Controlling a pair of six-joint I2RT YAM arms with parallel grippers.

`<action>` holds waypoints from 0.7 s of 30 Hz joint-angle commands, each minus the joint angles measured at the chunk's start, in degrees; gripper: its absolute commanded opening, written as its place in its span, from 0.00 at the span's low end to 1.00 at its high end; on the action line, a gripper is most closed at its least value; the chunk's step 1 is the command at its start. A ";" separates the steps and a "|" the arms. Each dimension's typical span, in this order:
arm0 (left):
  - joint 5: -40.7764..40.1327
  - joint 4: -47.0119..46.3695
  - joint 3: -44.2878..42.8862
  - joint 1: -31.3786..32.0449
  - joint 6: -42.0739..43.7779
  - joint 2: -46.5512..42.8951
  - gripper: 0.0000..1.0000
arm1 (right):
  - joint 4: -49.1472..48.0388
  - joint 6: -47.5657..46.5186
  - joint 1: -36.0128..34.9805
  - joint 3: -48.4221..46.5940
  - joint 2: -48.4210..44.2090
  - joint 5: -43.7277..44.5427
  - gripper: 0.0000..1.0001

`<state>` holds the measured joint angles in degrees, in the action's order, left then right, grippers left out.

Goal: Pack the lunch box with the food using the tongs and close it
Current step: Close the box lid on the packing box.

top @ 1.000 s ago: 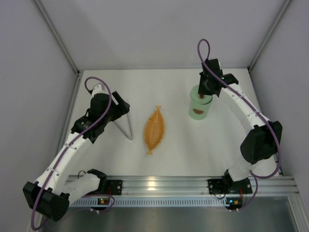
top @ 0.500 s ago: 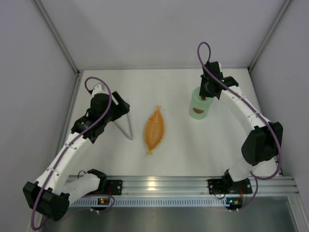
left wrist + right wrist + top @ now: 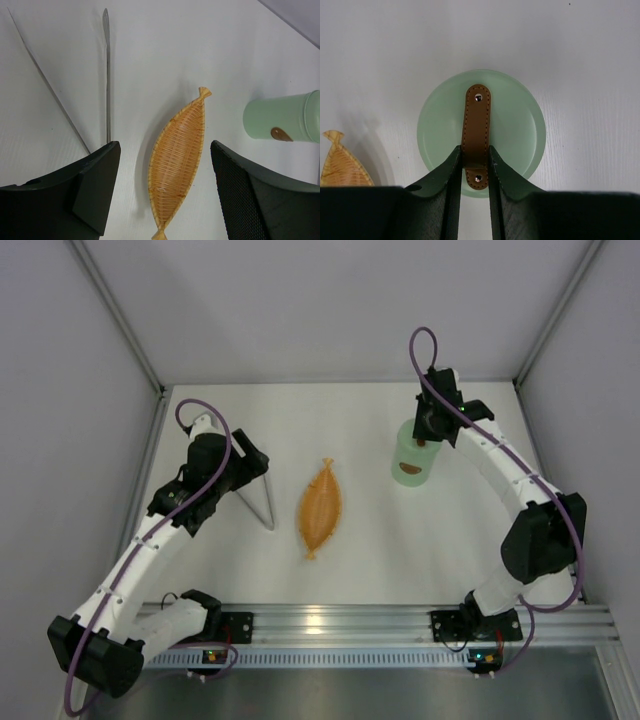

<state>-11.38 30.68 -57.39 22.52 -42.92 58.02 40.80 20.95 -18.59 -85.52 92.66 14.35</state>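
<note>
At the left of the white table point(image 3: 390, 550), the left gripper point(image 3: 165, 150) hangs with its jaws spread wide and nothing between them. Its two dark fingers point(image 3: 95, 185) frame the table surface below in the left wrist view.

Just beside the left finger lie the thin silver-grey metal tongs point(image 3: 107, 75). They rest flat on the table, with their two long arms running away from the camera and spreading apart. From the overhead camera they show as a narrow V point(image 3: 264, 505) just beside that gripper.

Towards the middle of the table lies the orange woven leaf-shaped tray point(image 3: 320, 508), well apart from the tongs and lengthwise from near to far.

Further back and to the right stands the pale mint-green cylindrical lunch box point(image 3: 411, 465), upright on the table, with its brown oval mark point(image 3: 407, 468) facing the near side.

On top of it is the flat green round lid point(image 3: 515, 130). It seems to sit on the tub's rim, though the gripper hides the join from above.

The right gripper point(image 3: 475, 157) comes down over the lid from the near right side. Its fingers point(image 3: 447, 185) are clamped on the brown leather-like strap handle point(image 3: 476, 120) that runs across the lid's centre
</note>
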 commanded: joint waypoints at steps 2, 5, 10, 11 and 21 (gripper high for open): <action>-0.23 -0.44 -2.20 -0.29 0.46 -0.10 0.78 | -0.10 -0.65 1.10 2.81 0.15 -1.16 0.20; -0.31 -0.35 -2.38 -0.29 0.38 -0.10 0.78 | 0.07 -0.65 1.01 2.81 -0.37 -0.99 0.29; -0.31 -0.44 -2.38 -0.29 0.38 -0.36 0.78 | 1.04 -0.91 1.10 1.15 -1.61 -0.02 0.43; -0.23 -0.44 -2.38 -0.20 0.38 -0.28 0.78 | 1.56 -1.00 1.01 0.97 -1.69 0.33 0.45; -0.23 -0.44 -2.56 -0.29 0.46 -0.54 0.78 | 1.57 -1.00 1.10 -1.49 -4.94 0.33 0.54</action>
<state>-11.38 30.92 -57.39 22.52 -42.92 58.02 40.29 20.47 -18.57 -84.42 91.48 14.26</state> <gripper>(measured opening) 0.778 0.533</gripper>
